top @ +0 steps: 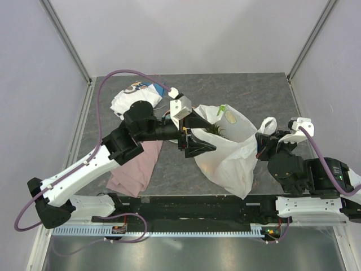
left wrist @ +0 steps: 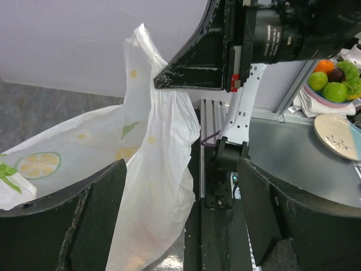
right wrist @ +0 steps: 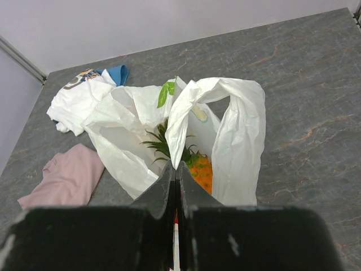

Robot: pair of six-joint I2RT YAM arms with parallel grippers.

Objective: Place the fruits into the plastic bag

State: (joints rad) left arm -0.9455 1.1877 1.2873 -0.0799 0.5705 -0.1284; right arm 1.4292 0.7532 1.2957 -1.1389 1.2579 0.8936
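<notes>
From above: left end effector (top: 210, 135) spread at the mouth of the plastic bag (top: 231, 164), mid-bench (top: 248, 93), well apart from the far edge. Left wrist: bag hangs beyond wide fingers (left wrist: 96, 226). Right wrist: right end effector (right wrist: 175, 180) pinches the bag rim; pineapple (right wrist: 200, 172) inside.

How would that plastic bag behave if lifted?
Probably floppy: the bag is thin, creased, and sags where unheld. Likely bottom-heavy, since the pineapple lies inside. It may slip, being pinched only at an edge by the right gripper.
</notes>
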